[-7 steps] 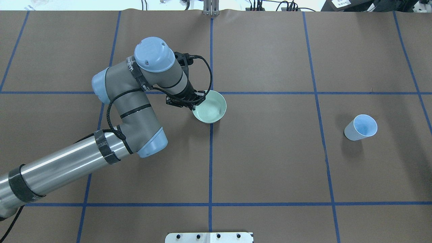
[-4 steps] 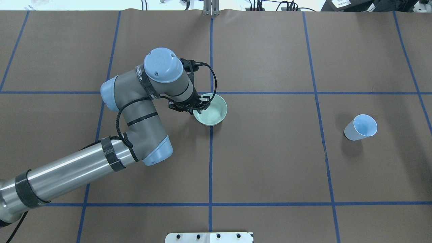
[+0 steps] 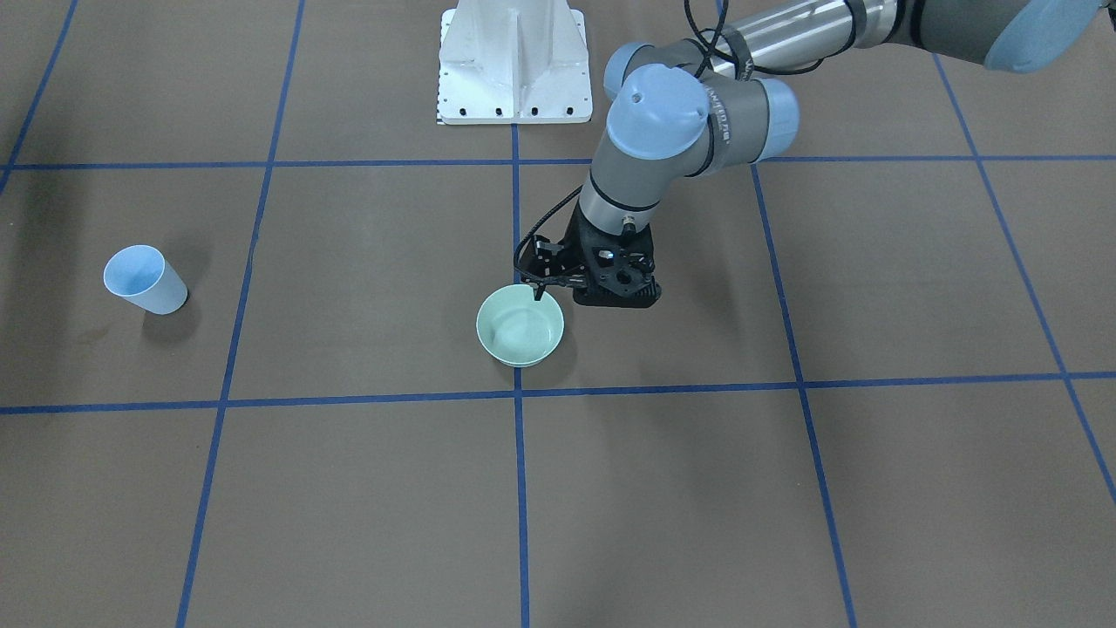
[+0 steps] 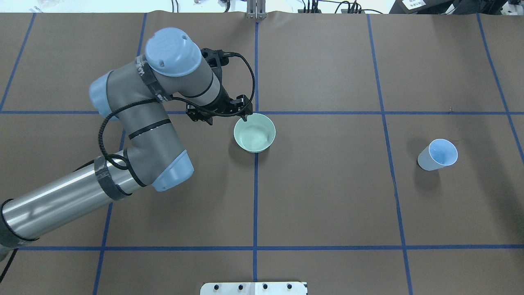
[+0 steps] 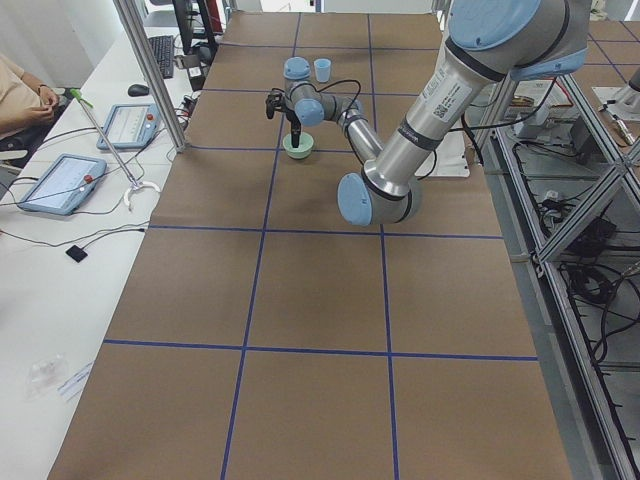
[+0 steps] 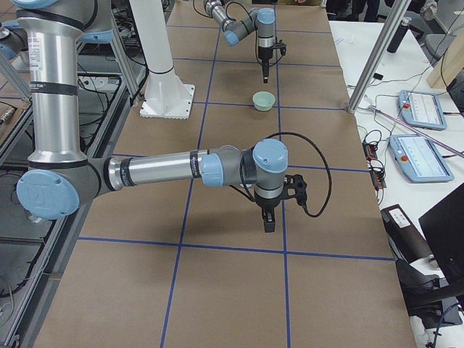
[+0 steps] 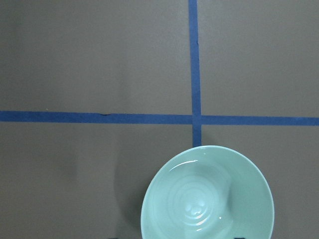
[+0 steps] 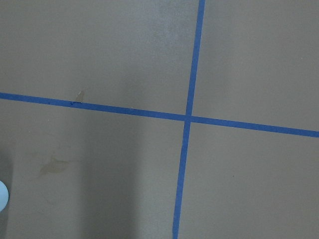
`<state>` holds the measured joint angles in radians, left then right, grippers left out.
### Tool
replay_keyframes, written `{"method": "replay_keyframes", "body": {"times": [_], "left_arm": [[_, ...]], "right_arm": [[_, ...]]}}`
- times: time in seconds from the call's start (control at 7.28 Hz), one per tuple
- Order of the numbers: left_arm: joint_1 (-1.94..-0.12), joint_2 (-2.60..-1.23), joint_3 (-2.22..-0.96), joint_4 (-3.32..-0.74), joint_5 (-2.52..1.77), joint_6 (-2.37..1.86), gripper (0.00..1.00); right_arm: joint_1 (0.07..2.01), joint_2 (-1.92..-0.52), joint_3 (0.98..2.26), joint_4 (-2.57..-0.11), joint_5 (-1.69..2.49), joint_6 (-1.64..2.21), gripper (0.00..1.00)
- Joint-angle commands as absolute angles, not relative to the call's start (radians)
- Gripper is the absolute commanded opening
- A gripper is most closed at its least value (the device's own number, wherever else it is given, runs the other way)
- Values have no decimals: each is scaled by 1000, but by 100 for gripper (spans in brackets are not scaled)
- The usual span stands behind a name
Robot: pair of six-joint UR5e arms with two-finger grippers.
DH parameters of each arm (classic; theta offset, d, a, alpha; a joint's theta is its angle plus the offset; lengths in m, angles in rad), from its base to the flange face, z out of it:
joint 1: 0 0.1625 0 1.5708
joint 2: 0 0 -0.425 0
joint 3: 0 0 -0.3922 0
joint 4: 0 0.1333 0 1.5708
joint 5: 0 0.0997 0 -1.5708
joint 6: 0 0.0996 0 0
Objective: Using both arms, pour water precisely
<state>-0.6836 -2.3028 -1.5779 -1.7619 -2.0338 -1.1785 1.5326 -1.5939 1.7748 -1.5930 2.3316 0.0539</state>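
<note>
A pale green bowl (image 4: 254, 133) stands on the brown table at the centre tape cross; it also shows in the front view (image 3: 520, 327) and the left wrist view (image 7: 207, 196). Its inside is glossy with small white glints, perhaps water. A pale blue cup (image 4: 437, 155) stands far to the right, and I cannot tell what it holds. My left gripper (image 4: 242, 116) hangs just outside the bowl's far-left rim, above it, open and empty (image 3: 539, 292). My right gripper (image 6: 268, 223) shows only in the exterior right view, pointing down over bare table. I cannot tell if it is open.
Blue tape lines divide the brown table cover into squares. The white pedestal (image 3: 513, 61) stands at the robot's edge. A side table with tablets (image 5: 60, 180) and a metal post (image 5: 150, 70) lie beyond the far edge. Faint stains (image 8: 52, 167) mark the cover.
My left gripper has risen off the bowl's left rim and drawn back up and to the left. The bowl and the cup have stayed in place.
</note>
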Motion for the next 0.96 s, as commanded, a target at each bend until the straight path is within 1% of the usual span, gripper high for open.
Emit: {"method": "replay_keyframes", "body": {"times": [0.0, 0.41, 0.69, 0.82], "left_arm": [[-802, -2106, -1730, -1734, -2094, -931, 100], [-1093, -1903, -1729, -1727, -2268, -483, 100], [-1263, -1811, -1726, -1621, -2296, -147, 100], [-1355, -1789, -1712, -1573, -2322, -11, 100]], "right_arm": [[1487, -1592, 1846, -1591, 2335, 185, 100], [1309, -1591, 2009, -1588, 2315, 540, 100], [1203, -1576, 2104, -1552, 2257, 790, 100], [1131, -1548, 2135, -1552, 2185, 933, 100]]}}
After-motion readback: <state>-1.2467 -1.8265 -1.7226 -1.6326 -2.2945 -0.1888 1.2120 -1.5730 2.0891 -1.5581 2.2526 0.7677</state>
